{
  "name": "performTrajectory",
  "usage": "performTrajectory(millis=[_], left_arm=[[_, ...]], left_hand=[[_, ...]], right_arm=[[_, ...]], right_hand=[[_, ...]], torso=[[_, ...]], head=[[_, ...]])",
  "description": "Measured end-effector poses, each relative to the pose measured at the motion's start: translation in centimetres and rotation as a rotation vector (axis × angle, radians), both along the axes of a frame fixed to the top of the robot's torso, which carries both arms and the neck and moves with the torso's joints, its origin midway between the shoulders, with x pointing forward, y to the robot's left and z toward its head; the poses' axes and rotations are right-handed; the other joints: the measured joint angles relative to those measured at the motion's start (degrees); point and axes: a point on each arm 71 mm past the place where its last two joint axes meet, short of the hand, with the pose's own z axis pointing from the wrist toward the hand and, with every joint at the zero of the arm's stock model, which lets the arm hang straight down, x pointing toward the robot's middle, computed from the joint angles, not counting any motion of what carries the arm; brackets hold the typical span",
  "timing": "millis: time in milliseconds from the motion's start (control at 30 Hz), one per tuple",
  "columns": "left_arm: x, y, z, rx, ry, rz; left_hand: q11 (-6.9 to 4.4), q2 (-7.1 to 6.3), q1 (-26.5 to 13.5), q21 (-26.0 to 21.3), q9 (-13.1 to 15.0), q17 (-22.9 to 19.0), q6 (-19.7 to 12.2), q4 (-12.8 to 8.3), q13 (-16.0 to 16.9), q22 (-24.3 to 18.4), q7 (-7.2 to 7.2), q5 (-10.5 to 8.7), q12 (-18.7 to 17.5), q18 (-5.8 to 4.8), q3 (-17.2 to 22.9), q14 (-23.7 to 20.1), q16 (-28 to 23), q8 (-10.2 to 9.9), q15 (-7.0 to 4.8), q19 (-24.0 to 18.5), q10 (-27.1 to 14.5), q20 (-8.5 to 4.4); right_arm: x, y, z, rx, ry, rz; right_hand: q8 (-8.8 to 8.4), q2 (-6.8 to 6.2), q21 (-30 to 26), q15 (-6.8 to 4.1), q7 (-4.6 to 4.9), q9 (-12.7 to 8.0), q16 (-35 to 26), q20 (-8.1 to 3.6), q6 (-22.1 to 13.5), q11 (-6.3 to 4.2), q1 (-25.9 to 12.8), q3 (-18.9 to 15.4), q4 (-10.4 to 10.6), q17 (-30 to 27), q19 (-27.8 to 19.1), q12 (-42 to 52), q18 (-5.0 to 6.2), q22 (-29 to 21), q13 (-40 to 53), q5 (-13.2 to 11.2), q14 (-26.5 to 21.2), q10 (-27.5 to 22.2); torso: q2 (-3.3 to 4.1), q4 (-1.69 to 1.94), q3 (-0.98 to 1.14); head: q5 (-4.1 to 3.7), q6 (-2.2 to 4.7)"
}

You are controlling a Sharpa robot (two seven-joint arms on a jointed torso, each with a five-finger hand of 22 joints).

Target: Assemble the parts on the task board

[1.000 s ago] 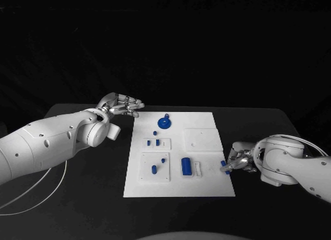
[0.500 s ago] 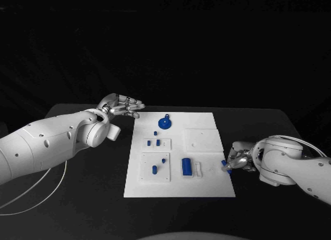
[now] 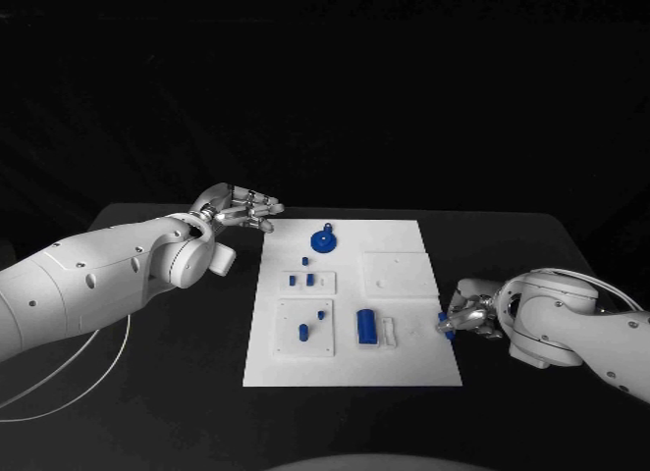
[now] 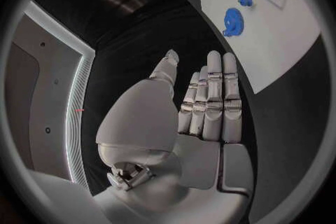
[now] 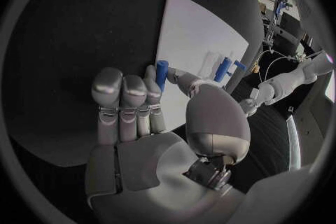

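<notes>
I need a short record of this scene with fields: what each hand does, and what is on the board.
left hand: silver left hand open, fingers extended, holding nothing, beside the board's far left corner
right hand: silver right hand pinches a small blue cylindrical peg at the board's right edge
board: white rectangular task board on the black table
on board: round blue knob; upright blue cylinder

- We see a black counter (image 3: 170,343) carrying everything.
- We see a thin white cable (image 3: 71,378) looping over the counter's near-left part.
</notes>
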Motion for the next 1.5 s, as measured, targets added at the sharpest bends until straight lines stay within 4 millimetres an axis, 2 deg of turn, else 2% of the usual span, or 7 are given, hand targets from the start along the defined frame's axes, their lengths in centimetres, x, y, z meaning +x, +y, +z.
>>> performTrajectory(millis=[233,533,600,733,900,1200,1500], left_arm=[[0.1,0.1,-0.1,0.002,0.006,0.001],[0.1,-0.4,-0.2,0.002,0.018,-0.011],[0.1,-0.5,-0.2,0.001,0.02,-0.014],[0.1,-0.6,-0.2,0.001,0.021,-0.02],[0.1,-0.7,-0.2,0.002,0.021,-0.021],[0.1,-1.2,-0.3,0.0,0.021,-0.032],[0.1,-1.8,-0.3,-0.001,0.022,-0.044]], left_hand=[[0.0,0.0,0.0,0.0,0.0,0.0,0.0,0.09,0.0,-0.11,0.0,0.0,0.0,0.0,-0.09,0.0,0.0,0.0,0.0,0.0,0.0,0.0],[0.21,0.0,0.0,0.0,0.0,0.0,0.0,0.15,0.0,-0.22,0.0,0.0,0.0,0.0,-0.15,0.0,0.0,0.0,0.0,0.0,-0.21,0.0],[0.21,0.0,0.0,0.0,0.0,0.0,0.0,0.15,0.0,-0.28,0.0,0.18,0.0,0.0,-0.15,0.0,0.0,0.0,0.0,0.0,-0.21,0.0],[0.21,0.0,0.0,0.0,0.0,0.0,0.0,0.15,0.0,-0.28,0.0,0.22,0.0,0.0,-0.15,0.0,0.0,0.0,0.0,0.0,-0.21,0.0],[0.32,0.0,0.0,0.0,0.0,-0.1,-1.13,0.15,0.0,-0.45,0.31,0.22,0.0,0.01,-0.15,0.0,0.0,0.0,0.0,0.0,-0.72,0.0],[0.32,0.0,0.0,0.0,0.0,-0.09,-1.13,0.15,0.0,-0.55,0.31,0.22,0.0,0.0,-0.15,-0.16,0.0,0.0,0.16,0.0,-0.72,0.0],[0.32,0.0,0.01,0.0,0.0,-0.09,-1.33,0.15,0.0,-0.67,0.51,0.22,0.0,0.0,-0.15,-0.16,0.0,0.0,0.16,0.0,-0.72,0.0]], right_arm=[[-0.1,-0.7,0.3,0.024,0.009,-0.031],[2.0,-1.7,3.3,0.046,-0.046,-0.077],[2.0,-1.5,3.6,0.05,-0.052,-0.071],[1.9,-0.6,4.2,0.061,-0.061,-0.05],[1.4,1.4,4.4,0.078,-0.067,-0.002],[-0.1,5.8,2.7,0.113,-0.03,0.09],[-0.9,7.7,1.4,0.123,-0.008,0.123]], right_hand=[[-0.02,0.01,-0.21,0.0,0.08,-0.03,0.0,0.0,-0.08,-0.01,-0.13,-0.15,-0.18,-0.09,0.0,0.0,0.0,0.0,-0.07,-0.06,0.0,-0.01],[-0.19,0.03,-0.21,0.0,0.09,-0.19,-0.24,0.0,-0.08,0.0,-0.12,-0.07,-0.26,-0.16,0.0,-0.27,0.0,0.0,-0.16,-1.59,0.0,0.0],[-0.31,0.03,-0.21,0.0,0.09,-0.31,-0.24,0.0,-0.08,0.0,-0.12,1.01,-1.35,-0.19,0.0,-0.28,0.0,0.0,-0.16,-1.87,0.0,0.0],[-0.34,0.03,-0.32,0.01,0.1,-0.31,-0.23,0.0,-0.08,0.0,-0.12,1.11,-1.26,-0.28,0.0,-0.28,-0.01,0.0,-0.23,-2.03,-0.01,0.0],[-0.39,0.03,-0.52,0.01,0.1,-0.3,-0.45,0.0,-0.08,0.01,-0.11,1.19,-1.19,-0.47,0.0,-0.51,0.0,0.0,-0.35,-1.84,-0.01,0.01],[-0.17,-0.22,-0.76,0.06,0.11,-0.25,-0.79,0.0,-0.08,0.01,0.14,1.19,-1.2,-0.69,0.0,-0.51,0.0,0.0,-0.4,-1.53,-0.06,0.01],[-0.17,-0.22,-0.97,0.08,0.19,0.07,-1.02,0.0,-0.16,0.01,0.14,1.19,-1.2,-0.85,0.0,-0.51,0.0,0.0,-0.47,-1.01,-0.09,0.01]], torso=[[0.01,0.01,-0.02],[-0.02,0.12,-0.08],[0.0,0.09,-0.08],[0.03,0.09,-0.07],[0.03,0.09,-0.05],[0.01,0.05,-0.06],[0.05,0.1,-0.06]], head=[[-0.11,-0.03],[-0.23,0.27],[-0.13,0.3],[-0.06,0.29],[-0.03,0.24],[0.0,0.27],[0.2,0.34]])
